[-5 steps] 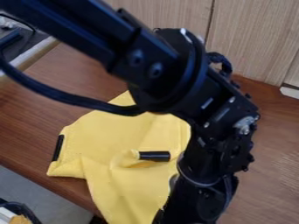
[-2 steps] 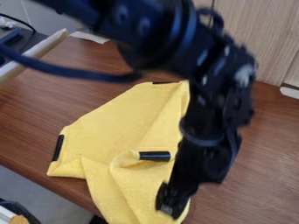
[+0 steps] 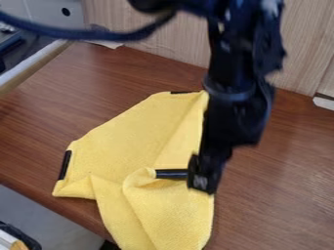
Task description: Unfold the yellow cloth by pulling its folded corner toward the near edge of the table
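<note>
Overhead, the black arm [image 3: 238,97] came in from the far edge of the view and hung steeply down on the right side of the cloth, its lower part slanting slightly to the left toward the near side. The gripper [image 3: 203,181] pointed downward at the end of it, over the right part of the yellow cloth [image 3: 124,139], just beside the right end of a short black strip [image 3: 171,174] on a raised fold. Whether it was clenched or released, or had hold of any fabric, could not be told. A dark cable [image 3: 85,34] sagged from the left edge to the top of the arm. The cloth lay rumpled on the brown table [image 3: 287,185], its near part bunched into folds and its far part flatter. A second black strip [image 3: 64,165] marked its left edge, and a third [image 3: 184,92] its far edge. Beyond the table stood a pale wood-grain panel [image 3: 166,39]; a light rail [image 3: 32,68] ran along the far left, and grey floor [image 3: 39,210] lay at the near left.
</note>
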You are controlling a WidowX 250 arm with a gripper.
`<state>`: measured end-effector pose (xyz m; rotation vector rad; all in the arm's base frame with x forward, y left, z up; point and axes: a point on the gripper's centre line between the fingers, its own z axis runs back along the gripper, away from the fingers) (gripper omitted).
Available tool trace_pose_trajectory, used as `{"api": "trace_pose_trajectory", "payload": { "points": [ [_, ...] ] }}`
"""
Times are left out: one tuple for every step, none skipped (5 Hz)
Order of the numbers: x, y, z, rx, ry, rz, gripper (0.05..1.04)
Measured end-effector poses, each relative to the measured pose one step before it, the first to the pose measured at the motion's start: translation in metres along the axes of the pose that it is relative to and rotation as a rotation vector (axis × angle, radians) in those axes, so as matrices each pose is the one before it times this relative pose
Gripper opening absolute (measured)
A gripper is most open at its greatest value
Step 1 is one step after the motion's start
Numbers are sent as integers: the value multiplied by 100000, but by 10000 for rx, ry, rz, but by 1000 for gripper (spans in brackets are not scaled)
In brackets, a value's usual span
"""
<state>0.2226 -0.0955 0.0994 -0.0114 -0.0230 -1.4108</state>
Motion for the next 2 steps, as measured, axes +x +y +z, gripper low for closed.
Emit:
{"api": "trace_pose_trajectory", "payload": {
  "points": [
    [-651, 1199, 831, 172, -215, 337, 1001],
    [-65, 40, 2, 1, 1, -15, 1001]
  ]
}}
